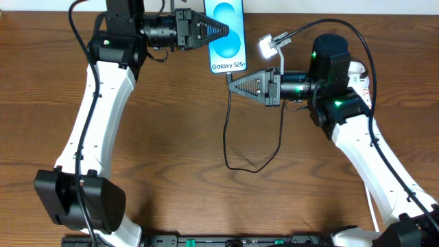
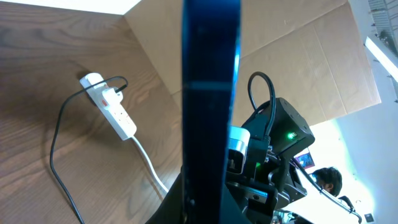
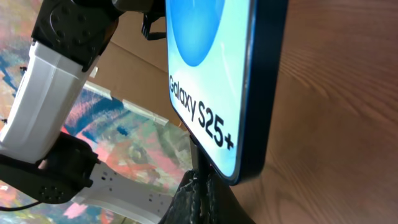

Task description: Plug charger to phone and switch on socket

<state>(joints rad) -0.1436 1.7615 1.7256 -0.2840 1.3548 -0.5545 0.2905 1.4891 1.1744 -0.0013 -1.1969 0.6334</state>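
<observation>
My left gripper (image 1: 221,31) is shut on the phone (image 1: 230,49) and holds it at the far middle of the table, cyan screen up. In the left wrist view the phone (image 2: 208,81) shows edge-on between the fingers (image 2: 211,208). My right gripper (image 1: 231,85) is shut on the small tip of the charger, right at the phone's bottom edge (image 3: 214,87); whether the tip is in the port I cannot tell. The thin black cable (image 1: 228,130) loops over the table. The socket (image 2: 112,109) lies on the wood with the charger's white plug in it. In the overhead view the socket (image 1: 357,69) is mostly hidden under my right arm.
The socket's white cord (image 2: 149,165) runs along the wood toward my right arm. A brown cardboard wall (image 2: 311,62) stands behind the table. The cable's loop (image 1: 250,167) lies in the middle of the table.
</observation>
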